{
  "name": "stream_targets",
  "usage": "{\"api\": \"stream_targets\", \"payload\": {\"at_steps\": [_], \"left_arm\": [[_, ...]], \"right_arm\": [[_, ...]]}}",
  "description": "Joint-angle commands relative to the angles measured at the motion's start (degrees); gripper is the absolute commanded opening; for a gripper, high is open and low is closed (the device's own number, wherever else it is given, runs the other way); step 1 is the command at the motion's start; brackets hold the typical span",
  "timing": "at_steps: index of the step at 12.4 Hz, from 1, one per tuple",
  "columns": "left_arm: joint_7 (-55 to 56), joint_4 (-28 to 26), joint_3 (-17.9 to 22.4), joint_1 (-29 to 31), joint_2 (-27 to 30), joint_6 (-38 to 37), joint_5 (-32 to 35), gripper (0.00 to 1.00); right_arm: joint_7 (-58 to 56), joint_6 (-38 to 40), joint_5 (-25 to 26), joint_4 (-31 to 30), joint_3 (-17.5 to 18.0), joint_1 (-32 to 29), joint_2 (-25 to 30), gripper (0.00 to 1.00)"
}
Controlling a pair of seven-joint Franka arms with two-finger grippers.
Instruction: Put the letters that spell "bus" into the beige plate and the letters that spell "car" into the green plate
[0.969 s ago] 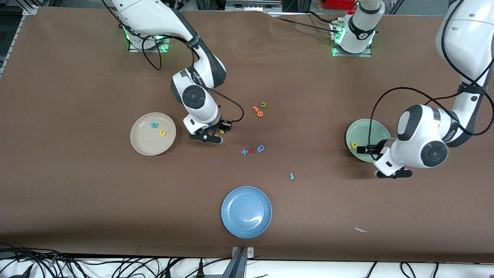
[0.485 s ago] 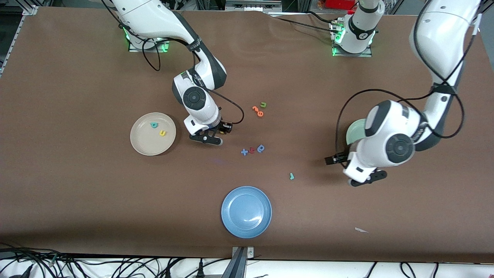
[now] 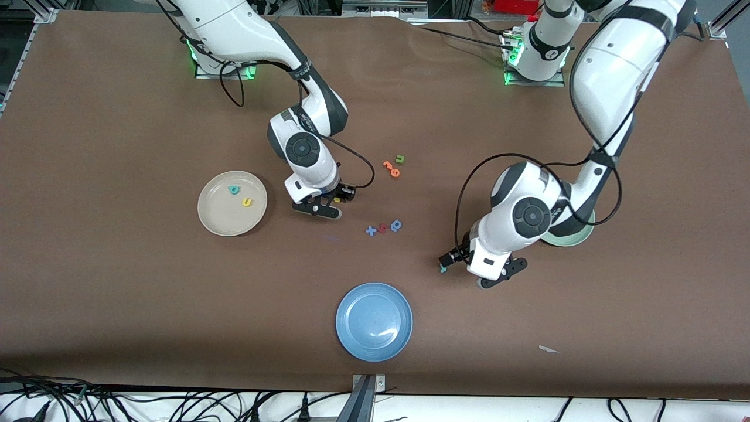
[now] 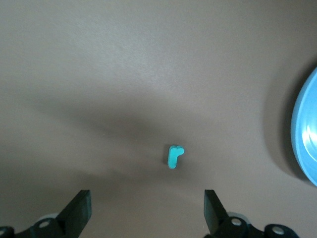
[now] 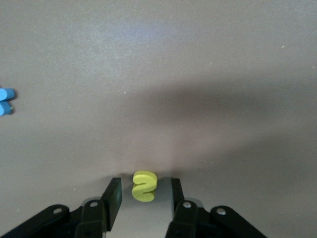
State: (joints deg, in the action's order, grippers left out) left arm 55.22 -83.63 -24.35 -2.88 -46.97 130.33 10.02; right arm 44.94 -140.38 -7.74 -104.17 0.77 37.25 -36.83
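The beige plate (image 3: 206, 218) holds a teal "b" (image 3: 234, 189) and a yellow "u" (image 3: 247, 202). Beside it, toward the left arm's end, the yellow "s" (image 5: 144, 190) lies on the table between the fingers of my right gripper (image 5: 145, 182). That gripper is low and open, with a small gap on each side of the letter. My left gripper (image 4: 147, 194) hangs wide open over the thin teal "r" (image 4: 174, 156), which lies flat on the table. The left arm covers most of the green plate (image 3: 567, 240), and what lies in it is hidden.
A blue plate (image 3: 353, 305) sits near the front edge. Two orange letters (image 3: 391, 168) and a green "u" (image 3: 400, 158) lie mid-table. Nearer the camera are a blue "x" (image 3: 371, 231), a red letter and a blue round letter (image 3: 396, 225). A white scrap (image 3: 548, 349) lies toward the left arm's end.
The left arm swung away from the green plate and now hovers over the teal "r". The right gripper's fingers narrowed around the yellow "s".
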Motion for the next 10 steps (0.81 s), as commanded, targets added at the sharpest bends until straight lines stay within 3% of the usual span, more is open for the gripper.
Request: {"api": "stream_targets", "payload": {"at_steps": [1, 4, 10], "left_arm": [[3.0, 3.6, 5.5, -5.1, -2.9, 3.2, -0.6, 1.0], [8.0, 9.4, 8.2, -8.5, -7.0, 3.4, -0.6, 0.97], [8.9, 9.7, 12.2, -13.9, -7.8, 0.5, -0.4, 0.93]], "right_arm": [[1.6, -0.9, 0.9, -0.1, -0.9, 1.2, -0.2, 0.44], [2.0, -0.9, 0.9, -0.1, -1.1, 1.6, -0.2, 0.42], [2.0, -1.9, 0.9, -0.1, -1.2, 1.7, -1.0, 0.36]]}}
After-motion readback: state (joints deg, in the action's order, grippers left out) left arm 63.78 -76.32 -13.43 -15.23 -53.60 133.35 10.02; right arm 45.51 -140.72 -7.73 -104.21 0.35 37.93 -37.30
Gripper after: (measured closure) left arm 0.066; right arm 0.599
